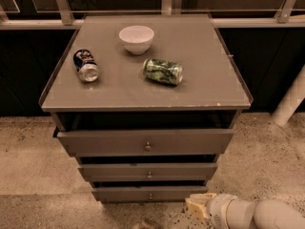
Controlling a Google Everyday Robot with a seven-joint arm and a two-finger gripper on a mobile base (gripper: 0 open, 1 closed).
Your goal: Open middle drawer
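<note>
A grey-brown cabinet has three drawers stacked under its top. The middle drawer [148, 171] has a slim flat front and a small round metal knob [149, 175] at its centre; it looks shut or barely ajar. The wider top drawer [145, 141] sits above it and the narrowest bottom drawer [149, 193] below it. My gripper [196, 205] is at the bottom right, low near the floor, just right of the bottom drawer's end. It is below and right of the middle knob and touches nothing.
On the cabinet top [205, 80] lie a white bowl [136, 38], a dark can on its side [86, 66] and a crushed green can [163, 71]. A white post [291, 101] stands at the right. Speckled floor [33, 175] surrounds the cabinet.
</note>
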